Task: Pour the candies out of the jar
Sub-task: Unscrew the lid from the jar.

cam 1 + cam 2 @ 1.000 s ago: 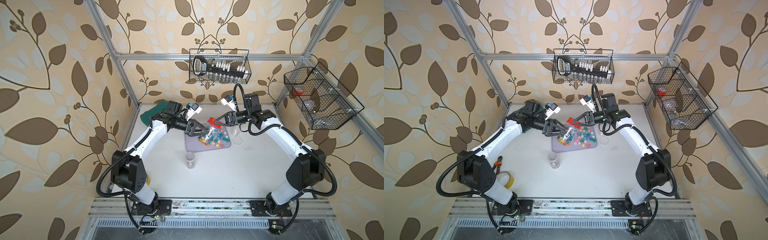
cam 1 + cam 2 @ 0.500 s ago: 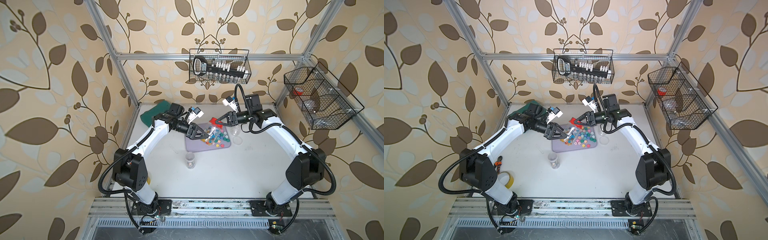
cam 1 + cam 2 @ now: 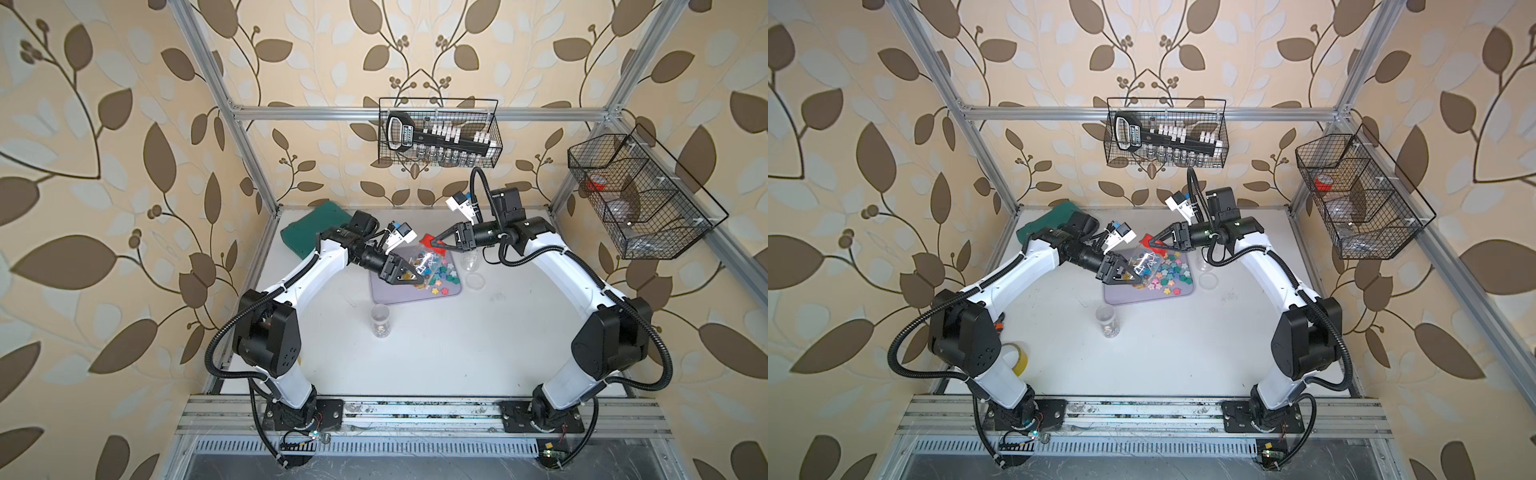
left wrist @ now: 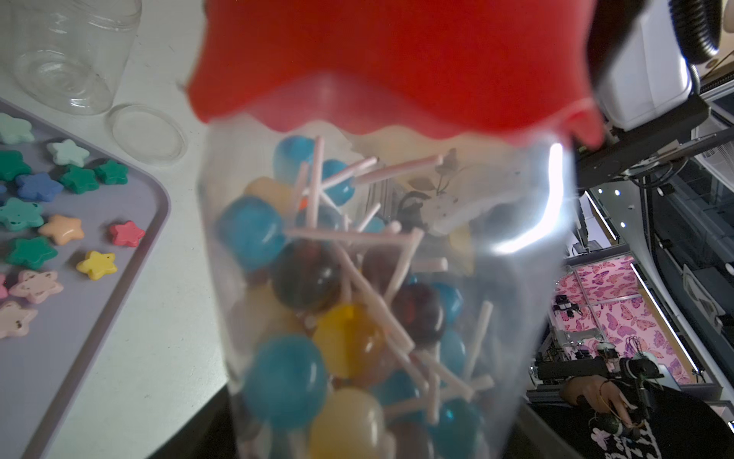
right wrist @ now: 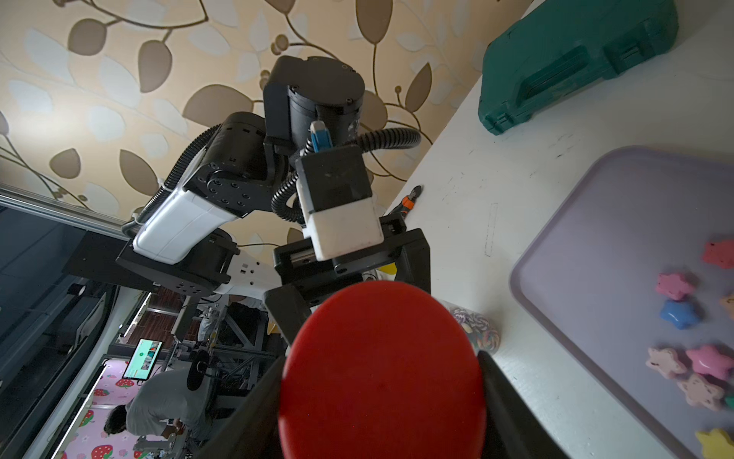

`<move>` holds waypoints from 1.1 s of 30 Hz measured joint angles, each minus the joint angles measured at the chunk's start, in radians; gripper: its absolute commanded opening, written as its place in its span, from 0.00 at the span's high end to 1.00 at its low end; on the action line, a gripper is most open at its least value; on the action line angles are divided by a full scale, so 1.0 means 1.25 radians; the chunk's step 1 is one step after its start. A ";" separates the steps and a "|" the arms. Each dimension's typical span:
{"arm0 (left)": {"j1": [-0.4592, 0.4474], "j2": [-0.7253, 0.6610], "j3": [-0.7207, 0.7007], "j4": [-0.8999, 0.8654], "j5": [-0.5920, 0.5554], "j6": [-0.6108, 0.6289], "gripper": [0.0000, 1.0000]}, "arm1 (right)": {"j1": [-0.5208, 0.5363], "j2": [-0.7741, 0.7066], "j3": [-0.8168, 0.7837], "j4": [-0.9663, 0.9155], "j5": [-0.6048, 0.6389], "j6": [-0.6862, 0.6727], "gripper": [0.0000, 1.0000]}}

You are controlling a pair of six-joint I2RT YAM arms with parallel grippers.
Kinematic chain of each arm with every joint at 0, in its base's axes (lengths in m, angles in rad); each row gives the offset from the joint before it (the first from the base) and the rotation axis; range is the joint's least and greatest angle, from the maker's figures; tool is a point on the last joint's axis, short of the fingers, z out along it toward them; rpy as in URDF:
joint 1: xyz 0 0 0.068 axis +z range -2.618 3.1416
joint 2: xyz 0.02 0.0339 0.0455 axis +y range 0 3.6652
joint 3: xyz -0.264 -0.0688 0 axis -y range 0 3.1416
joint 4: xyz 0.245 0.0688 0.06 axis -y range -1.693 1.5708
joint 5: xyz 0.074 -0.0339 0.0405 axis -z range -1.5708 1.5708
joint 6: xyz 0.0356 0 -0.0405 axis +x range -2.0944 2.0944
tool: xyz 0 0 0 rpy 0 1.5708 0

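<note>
White arms, black joints, ribbed black cables.

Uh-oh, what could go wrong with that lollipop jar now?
1. The right tool grips the red lid while the left tool sits around the bottom of the jar; it might slip and fall onto the tray.
2. If the lid pops off suddenly, lollipops could bounce past the tray and scatter the star candies.
</note>
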 measured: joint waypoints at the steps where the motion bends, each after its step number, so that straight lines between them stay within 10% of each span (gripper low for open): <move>1: 0.000 -0.004 -0.002 0.008 -0.006 -0.006 0.25 | -0.002 0.000 0.000 0.001 0.000 0.000 0.73; 33: 0.000 -0.128 -0.094 0.269 -0.103 -0.176 0.07 | -0.023 -0.016 -0.046 0.081 0.009 0.159 0.77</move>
